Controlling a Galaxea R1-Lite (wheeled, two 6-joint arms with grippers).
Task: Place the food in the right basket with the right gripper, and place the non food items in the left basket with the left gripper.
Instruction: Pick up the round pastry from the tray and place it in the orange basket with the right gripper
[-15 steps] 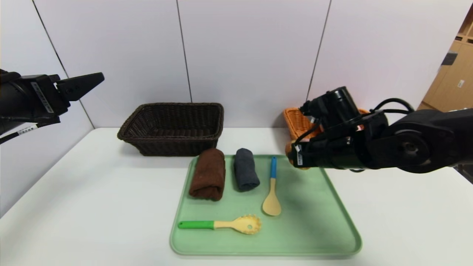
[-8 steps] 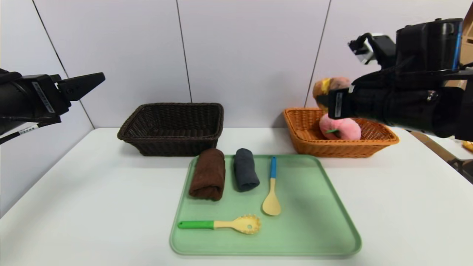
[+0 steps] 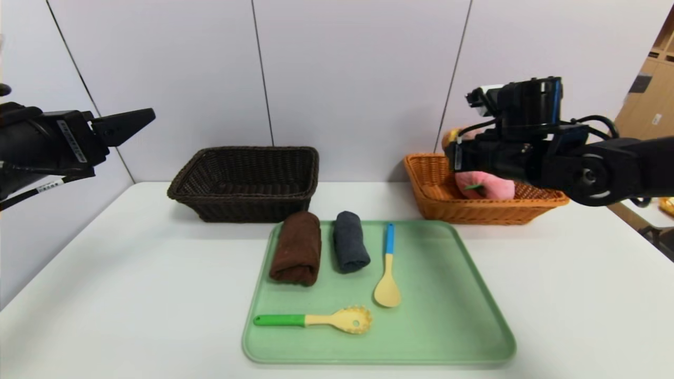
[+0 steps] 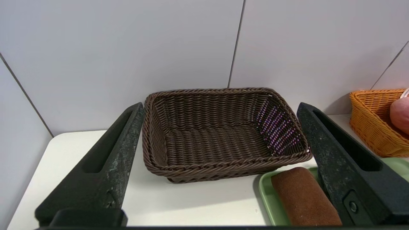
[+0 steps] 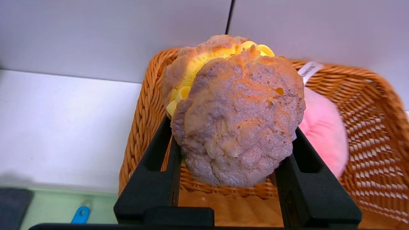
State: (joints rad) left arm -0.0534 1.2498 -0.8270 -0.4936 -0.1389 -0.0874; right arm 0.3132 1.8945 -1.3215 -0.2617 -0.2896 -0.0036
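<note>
one soft, light cream puff sits squeezed at its sides in your right gripper, right of frame, above the orange basket; left gripper open.

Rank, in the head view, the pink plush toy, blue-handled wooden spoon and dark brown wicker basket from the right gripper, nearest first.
From the right gripper:
1. Pink plush toy, just below it in the orange basket.
2. Blue-handled wooden spoon, on the green tray.
3. Dark brown wicker basket, far left.
</note>
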